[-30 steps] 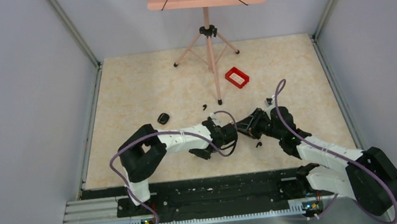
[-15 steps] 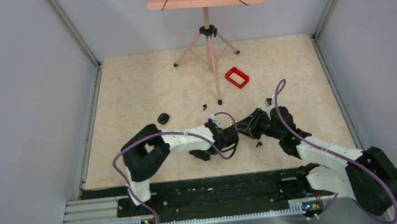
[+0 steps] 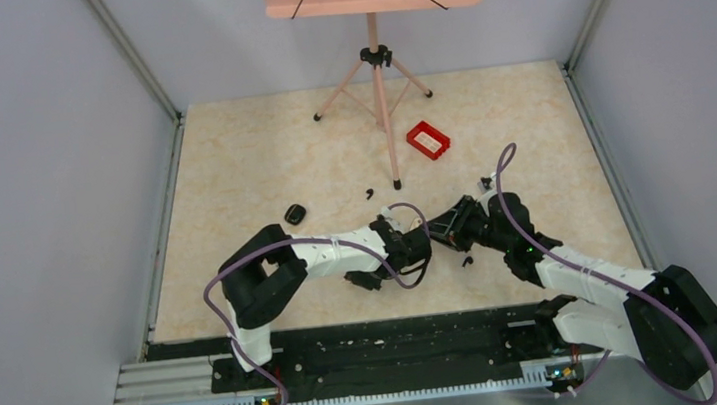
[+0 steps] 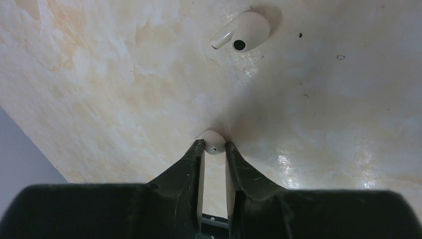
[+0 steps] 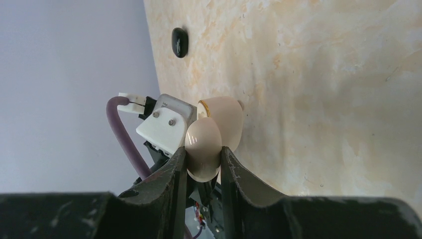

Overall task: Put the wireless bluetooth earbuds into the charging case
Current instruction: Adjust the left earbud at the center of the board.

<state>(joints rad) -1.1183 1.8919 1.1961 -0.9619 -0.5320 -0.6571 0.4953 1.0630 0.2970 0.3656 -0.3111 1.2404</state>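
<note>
Your left hand (image 4: 214,145) pinches a white earbud (image 4: 211,137) down at the tabletop (image 4: 124,94) — second earbud (image 4: 242,33) lies apart (further out). Right hand (image 5: 203,153) clamps the pale charging case (image 5: 219,124), lid open.

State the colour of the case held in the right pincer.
The case is glossy cream-white, seen best in the right wrist view.

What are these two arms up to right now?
The left tool pinches one small white earbud at its tips. The right tool grips a cream charging case with its lid open. A second white earbud lies loose on the table, so neither is in the case yet.
</note>
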